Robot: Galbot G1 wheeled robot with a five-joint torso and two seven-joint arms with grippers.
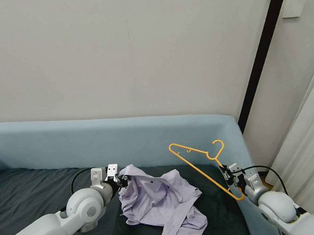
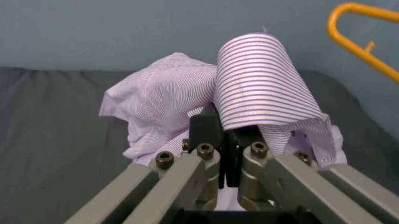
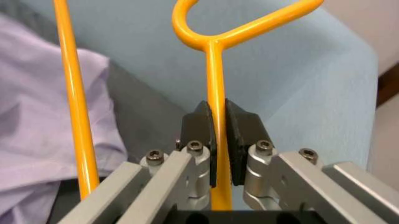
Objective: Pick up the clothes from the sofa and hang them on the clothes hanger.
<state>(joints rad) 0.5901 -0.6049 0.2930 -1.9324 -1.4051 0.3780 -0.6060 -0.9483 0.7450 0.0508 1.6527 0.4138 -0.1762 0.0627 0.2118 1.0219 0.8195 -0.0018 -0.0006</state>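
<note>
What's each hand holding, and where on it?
Left hand pinches a fold of the striped shirt. Right hand clamps the orange hanger by one straight bar.

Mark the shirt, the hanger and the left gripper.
shirt (image 1: 158, 196): head view, middle of the crumpled fabric.
hanger (image 3: 215, 70): right wrist view, straight stem by the hook.
left gripper (image 2: 223, 130): left wrist view, between the jaws pinching the shirt.

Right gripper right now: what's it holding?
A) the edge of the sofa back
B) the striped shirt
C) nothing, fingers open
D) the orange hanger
D: in the right wrist view the right gripper is shut on the bar of the orange hanger, while the left gripper pinches the striped shirt.
</note>
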